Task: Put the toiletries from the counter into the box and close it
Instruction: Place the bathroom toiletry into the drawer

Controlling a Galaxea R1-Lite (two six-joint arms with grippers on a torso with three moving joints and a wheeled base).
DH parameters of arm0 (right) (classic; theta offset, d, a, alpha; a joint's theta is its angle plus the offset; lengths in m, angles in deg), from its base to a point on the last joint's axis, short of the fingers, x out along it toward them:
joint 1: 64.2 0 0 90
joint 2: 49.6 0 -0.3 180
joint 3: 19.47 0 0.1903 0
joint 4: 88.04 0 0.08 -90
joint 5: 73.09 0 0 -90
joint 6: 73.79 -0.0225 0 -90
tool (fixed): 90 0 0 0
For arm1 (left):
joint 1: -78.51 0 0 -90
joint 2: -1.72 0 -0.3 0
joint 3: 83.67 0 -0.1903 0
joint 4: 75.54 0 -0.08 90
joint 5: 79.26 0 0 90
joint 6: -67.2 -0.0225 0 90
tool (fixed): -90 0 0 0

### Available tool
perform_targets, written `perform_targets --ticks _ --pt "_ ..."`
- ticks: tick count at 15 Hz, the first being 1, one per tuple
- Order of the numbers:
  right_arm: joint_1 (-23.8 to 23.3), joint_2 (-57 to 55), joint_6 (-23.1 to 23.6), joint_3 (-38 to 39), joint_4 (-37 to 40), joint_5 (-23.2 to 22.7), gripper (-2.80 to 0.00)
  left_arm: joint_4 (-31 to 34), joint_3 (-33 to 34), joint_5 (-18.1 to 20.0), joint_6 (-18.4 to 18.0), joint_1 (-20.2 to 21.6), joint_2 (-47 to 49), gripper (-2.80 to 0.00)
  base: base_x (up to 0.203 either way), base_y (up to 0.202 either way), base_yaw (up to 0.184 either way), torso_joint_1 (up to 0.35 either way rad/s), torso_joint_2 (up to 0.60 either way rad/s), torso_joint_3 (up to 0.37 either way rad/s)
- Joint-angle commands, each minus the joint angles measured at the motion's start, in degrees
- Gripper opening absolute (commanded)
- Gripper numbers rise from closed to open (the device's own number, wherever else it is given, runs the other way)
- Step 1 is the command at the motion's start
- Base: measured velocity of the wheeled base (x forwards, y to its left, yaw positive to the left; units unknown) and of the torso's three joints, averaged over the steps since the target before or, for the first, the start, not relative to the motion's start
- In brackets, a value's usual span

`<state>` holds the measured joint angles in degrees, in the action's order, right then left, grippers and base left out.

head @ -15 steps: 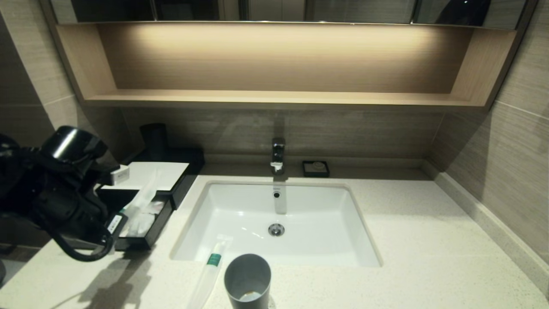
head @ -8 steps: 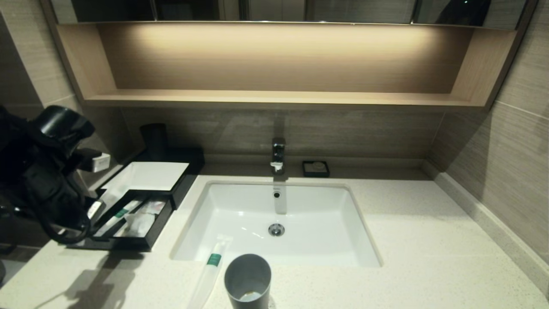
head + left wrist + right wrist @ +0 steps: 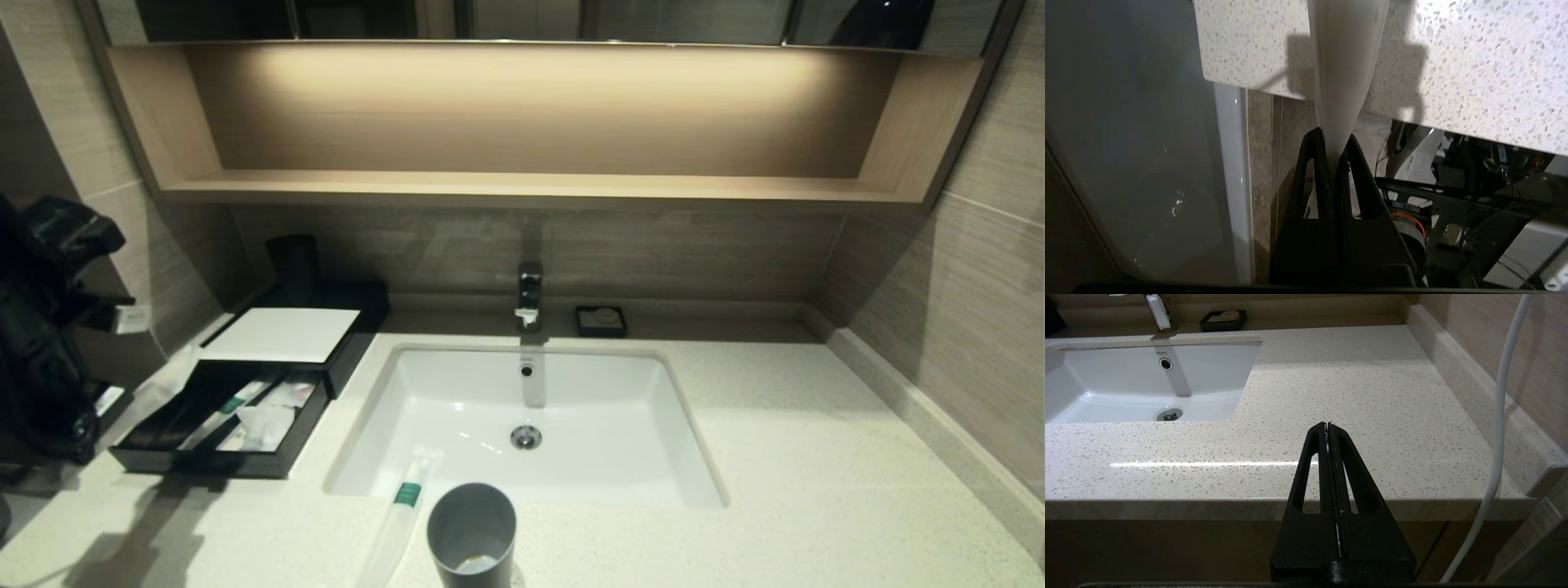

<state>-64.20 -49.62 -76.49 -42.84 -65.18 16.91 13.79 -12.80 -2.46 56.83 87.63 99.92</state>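
Observation:
The black box [image 3: 331, 376] stands at the counter's [image 3: 816, 490] left end, its drawer [image 3: 204, 461] pulled open. The drawer holds a slim packet with a green band [image 3: 231, 405] and white sachets. My left gripper [image 3: 121, 406] is beyond the drawer's left side, past the counter's left edge. It is shut on a clear-white packet [image 3: 1345, 61] that points toward the counter [image 3: 1474, 73] and also shows in the head view [image 3: 167, 382]. Another green-banded packet [image 3: 404, 506] lies at the sink's front edge. My right gripper [image 3: 1327, 424] is shut and empty at the counter's front right.
A grey cup [image 3: 472, 535] stands next to the counter packet. The white sink [image 3: 620, 425], faucet [image 3: 529, 294] and small black soap dish [image 3: 601, 321] are at the middle and back. A black tumbler [image 3: 292, 257] stands behind the box. A white cable [image 3: 1502, 416] hangs at the right.
My left arm has drawn back to the left, off the open drawer, with the clear packet still in its jaws. The drawer's contents now show. The right arm has not moved.

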Motion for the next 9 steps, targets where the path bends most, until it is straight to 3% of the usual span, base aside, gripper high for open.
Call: perform_targets --ticks 1,9 --pt "0.0 0.02 -0.03 -0.09 -0.02 -0.08 -2.8 2.23 -1.07 -0.07 -0.1 0.89 1.21 -2.8 0.0 0.0 0.0 0.0 0.0 0.0" --pt "0.0 -0.06 -0.03 -0.02 -0.02 -0.02 -2.8 3.39 -2.26 -0.03 -3.07 4.79 7.61 -2.8 0.0 0.0 0.0 0.0 0.0 0.0"
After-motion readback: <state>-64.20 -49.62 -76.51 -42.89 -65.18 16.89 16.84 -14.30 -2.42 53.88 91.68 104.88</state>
